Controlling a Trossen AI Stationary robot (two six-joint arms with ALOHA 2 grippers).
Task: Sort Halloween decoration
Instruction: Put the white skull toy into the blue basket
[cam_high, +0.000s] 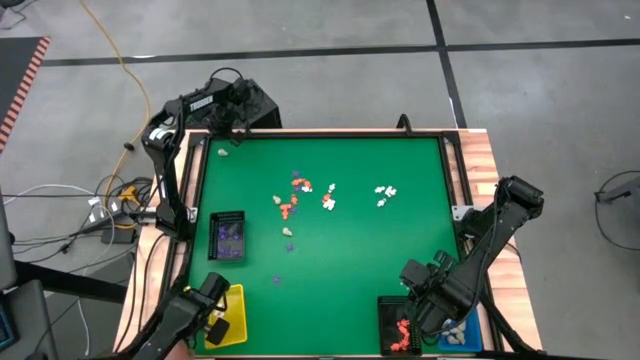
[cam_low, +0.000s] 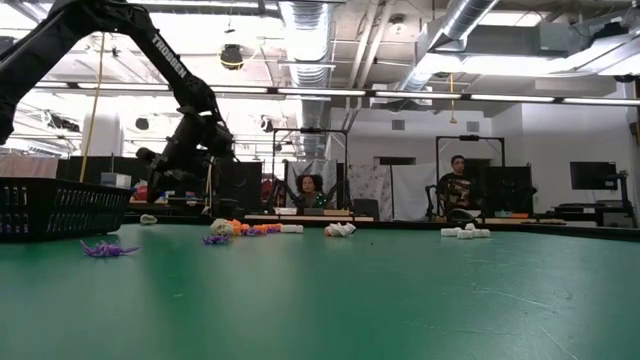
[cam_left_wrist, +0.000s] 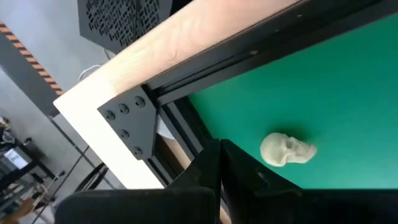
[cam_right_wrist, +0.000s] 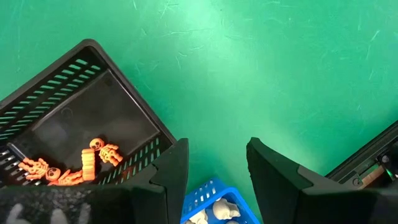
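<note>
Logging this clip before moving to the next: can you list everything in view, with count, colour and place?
Skull figurine: one, cream, far left corner of mat.
Loose figurines: a scatter, orange, white, purple, mid-mat.
Black tray: one, left side, purple figurines inside.
Yellow tray: one, near left.
Second black tray: one, near right, orange skeletons inside.
Blue tray: one, beside it, white pieces inside.
Left gripper: shut, by skull.
Right gripper: open, over near-right trays.

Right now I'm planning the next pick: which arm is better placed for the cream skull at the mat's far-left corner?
Left. Its shut gripper sits beside the cream skull; the right gripper hangs open over the near-right trays.
</note>
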